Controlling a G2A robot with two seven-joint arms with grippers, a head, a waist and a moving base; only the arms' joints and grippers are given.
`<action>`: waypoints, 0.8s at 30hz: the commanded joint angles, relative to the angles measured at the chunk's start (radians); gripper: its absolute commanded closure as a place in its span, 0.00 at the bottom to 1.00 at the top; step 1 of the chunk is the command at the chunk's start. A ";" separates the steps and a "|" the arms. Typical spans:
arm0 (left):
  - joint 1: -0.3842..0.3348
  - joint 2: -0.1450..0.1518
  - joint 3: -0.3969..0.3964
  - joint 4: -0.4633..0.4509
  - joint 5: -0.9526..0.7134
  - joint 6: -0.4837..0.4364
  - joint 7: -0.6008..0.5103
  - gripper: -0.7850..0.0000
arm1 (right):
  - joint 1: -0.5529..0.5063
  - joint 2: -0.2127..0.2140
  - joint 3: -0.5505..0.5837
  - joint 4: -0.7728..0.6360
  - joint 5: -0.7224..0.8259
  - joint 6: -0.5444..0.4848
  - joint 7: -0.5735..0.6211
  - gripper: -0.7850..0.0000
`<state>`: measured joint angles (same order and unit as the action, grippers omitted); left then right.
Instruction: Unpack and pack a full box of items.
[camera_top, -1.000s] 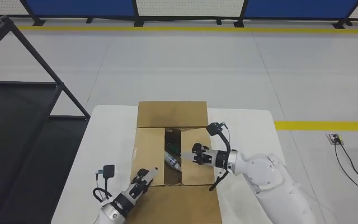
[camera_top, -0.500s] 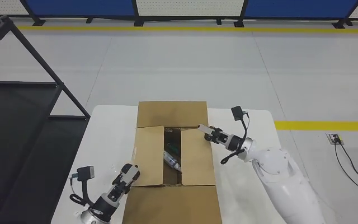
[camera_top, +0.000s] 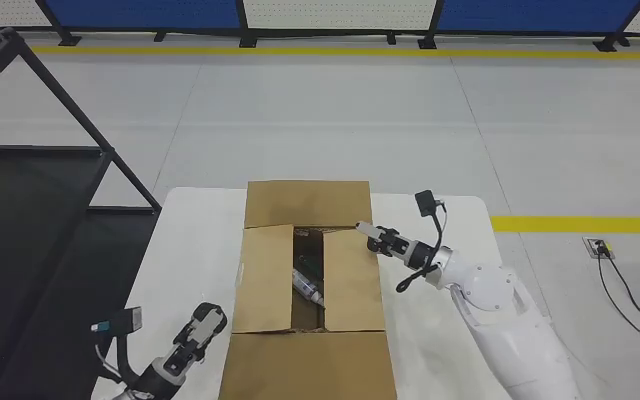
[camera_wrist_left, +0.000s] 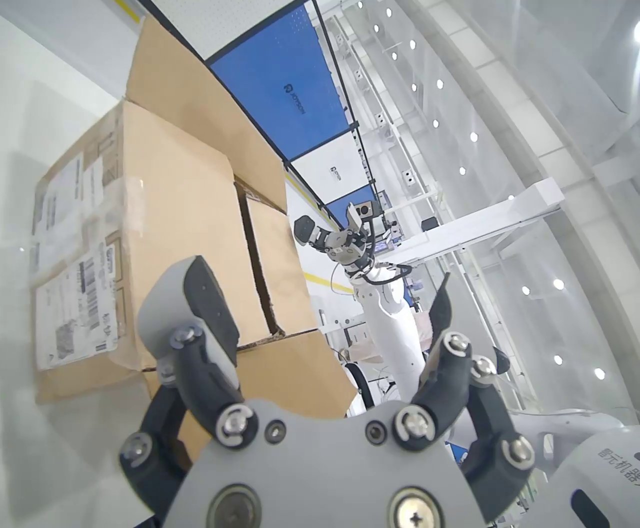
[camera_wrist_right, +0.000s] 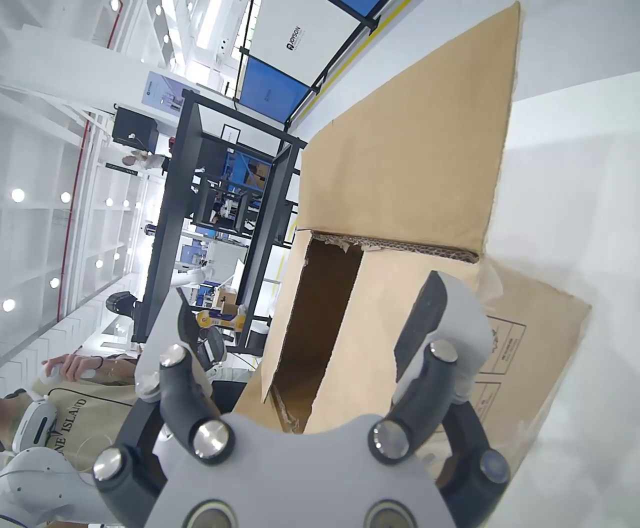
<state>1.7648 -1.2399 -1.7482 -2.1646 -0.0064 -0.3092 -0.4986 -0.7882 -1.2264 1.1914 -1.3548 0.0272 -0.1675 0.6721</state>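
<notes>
Your left claw (camera_top: 208, 320) has backed off the box (camera_top: 305, 205), spread empty; bring the right claw (camera_top: 366, 231), also spread, to the back flap's right corner.

Left gripper (camera_top: 207, 319) backed away from box (camera_top: 262, 290); right gripper (camera_top: 365, 230) withdrew from opening, seemingly to flap corner.

The box (camera_top: 306, 204) opening is narrowed to a slim slot between the left flap (camera_top: 264, 280) and the right flap (camera_top: 352, 282), both lying nearly flat across it, with a bottle (camera_top: 308, 287) lying in that slot, while bare desk (camera_top: 198, 250) lies open on either side of the box.
</notes>
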 joint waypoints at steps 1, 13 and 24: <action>-0.010 0.002 0.010 -0.004 0.000 0.011 -0.014 0.00 | 0.020 -0.005 0.001 0.036 0.044 -0.006 -0.025 0.00; 0.056 0.018 -0.101 0.051 -0.255 -0.024 -0.206 0.00 | 0.226 -0.053 -0.086 0.352 0.030 -0.045 -0.185 0.00; 0.119 0.042 -0.208 0.119 -0.349 -0.011 -0.460 0.00 | 0.389 -0.119 -0.184 0.636 0.120 -0.127 -0.093 0.00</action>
<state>1.8830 -1.1998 -1.9531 -2.0511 -0.3527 -0.3248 -0.9375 -0.4081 -1.3424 1.0067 -0.7388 0.1276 -0.2742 0.5537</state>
